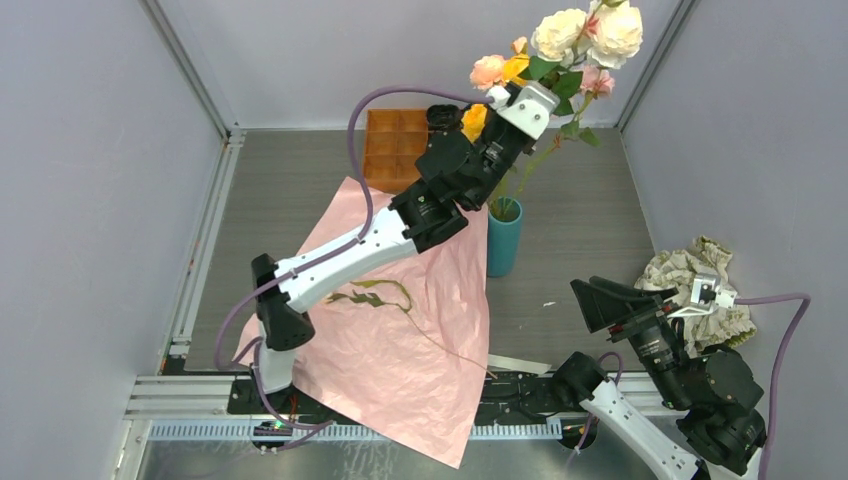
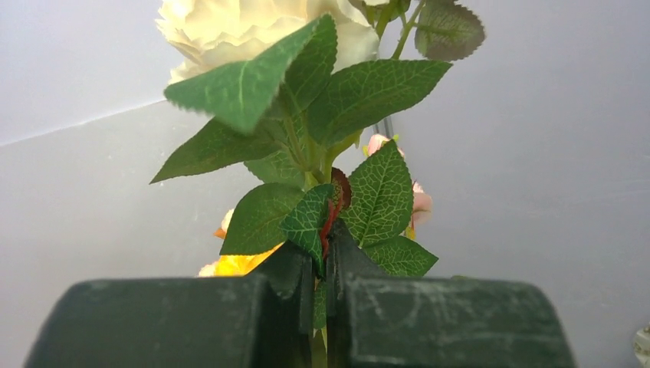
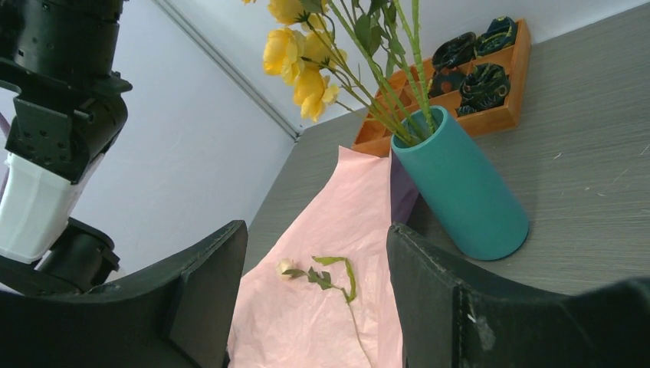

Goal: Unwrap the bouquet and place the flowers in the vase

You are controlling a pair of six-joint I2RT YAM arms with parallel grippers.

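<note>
Seen from above, the left pincer [image 1: 535, 100] is clamped on the stems of the flowers [image 1: 575, 35], whose lower ends stand in the teal vase [image 1: 503, 240] on the counter [image 1: 580, 200] at the edge of the spread pink paper [image 1: 400, 350], where one loose rose [image 1: 378, 293] lies. The right pincer [image 1: 592, 303] hangs with fingers apart near the beige cloth [image 1: 700, 285]. The left wrist camera shows its fingers pressed on a leafy green stem under a cream bloom, while the right wrist camera looks between its wide-spread fingers at the vase holding yellow roses, the orange tray [image 3: 498, 115] of dark rosettes [image 3: 483, 80] behind it.
</note>
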